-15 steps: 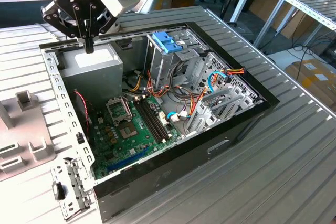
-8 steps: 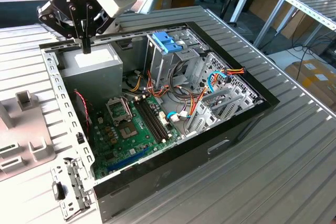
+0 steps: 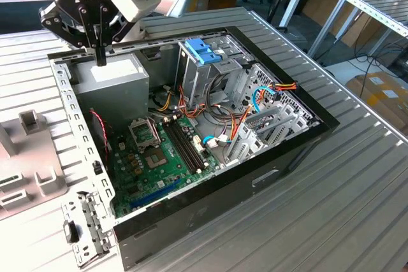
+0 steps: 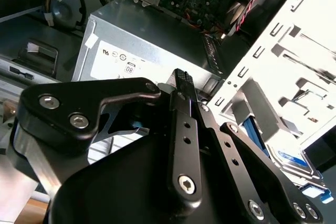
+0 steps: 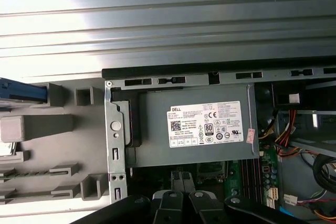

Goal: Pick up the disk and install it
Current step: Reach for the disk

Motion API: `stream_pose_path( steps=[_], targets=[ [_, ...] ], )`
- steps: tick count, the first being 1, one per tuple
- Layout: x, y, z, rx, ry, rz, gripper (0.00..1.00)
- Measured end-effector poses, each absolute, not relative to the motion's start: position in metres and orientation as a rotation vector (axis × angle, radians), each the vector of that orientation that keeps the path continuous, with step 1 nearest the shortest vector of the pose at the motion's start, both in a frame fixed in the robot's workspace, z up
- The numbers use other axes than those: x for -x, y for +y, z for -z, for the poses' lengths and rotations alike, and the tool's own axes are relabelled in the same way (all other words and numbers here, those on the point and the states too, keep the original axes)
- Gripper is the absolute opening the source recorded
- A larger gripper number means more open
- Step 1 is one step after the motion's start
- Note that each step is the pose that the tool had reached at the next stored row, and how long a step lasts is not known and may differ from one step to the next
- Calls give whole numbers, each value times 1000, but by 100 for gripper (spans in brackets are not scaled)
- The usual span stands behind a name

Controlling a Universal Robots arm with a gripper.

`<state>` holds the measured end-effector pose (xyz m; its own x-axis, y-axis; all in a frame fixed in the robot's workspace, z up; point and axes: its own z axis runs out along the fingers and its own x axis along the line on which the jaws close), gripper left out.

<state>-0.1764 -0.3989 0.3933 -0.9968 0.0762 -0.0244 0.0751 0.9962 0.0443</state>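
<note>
Gripper [image 3: 101, 59]: black, jointed metal linkage. The two slim fingers are pressed together with nothing between them.
Gripper position: tips point down over the power supply [image 3: 115, 81], near the edge by the case's perforated rear wall. I cannot tell whether they touch it.
Power supply: boxy, dull grey sheet metal with a white rectangular sticker on its upper face. It sits in a corner of the case, seen in both wrist views.
Disk [image 4: 293, 157]: flat slab with a pale label and a blue band. In the second wrist view it lies outside the case, beyond the punched wall. In the first wrist view a blue rail edge [image 5: 21, 92] shows at the grey holder [image 5: 52, 150]. The disk is well apart from the gripper.
Grey holder: moulded matte plastic with blocky uprights and slots, resting on the table beside the case.
Case [image 3: 306, 138]: open tower lying on its side, with a black rim and bare steel walls full of rectangular cut-outs.
Motherboard [image 3: 153, 157]: green board with long dark slots and a square socket.
Blue latch [image 3: 203, 50]: light-blue slotted plastic on top of the drive cage.
Cables [image 3: 245, 116]: loose bundles in orange, red, yellow and black, with one pale-blue ribbon.
Table [image 3: 338, 214]: ribbed grey metal with long parallel grooves.
</note>
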Motion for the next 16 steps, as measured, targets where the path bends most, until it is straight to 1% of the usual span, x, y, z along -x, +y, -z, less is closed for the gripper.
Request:
stream_pose_path(
  steps=[16],
  targets=[
    [189, -399, -393, -118, 3112, -68, 11]
  ],
)
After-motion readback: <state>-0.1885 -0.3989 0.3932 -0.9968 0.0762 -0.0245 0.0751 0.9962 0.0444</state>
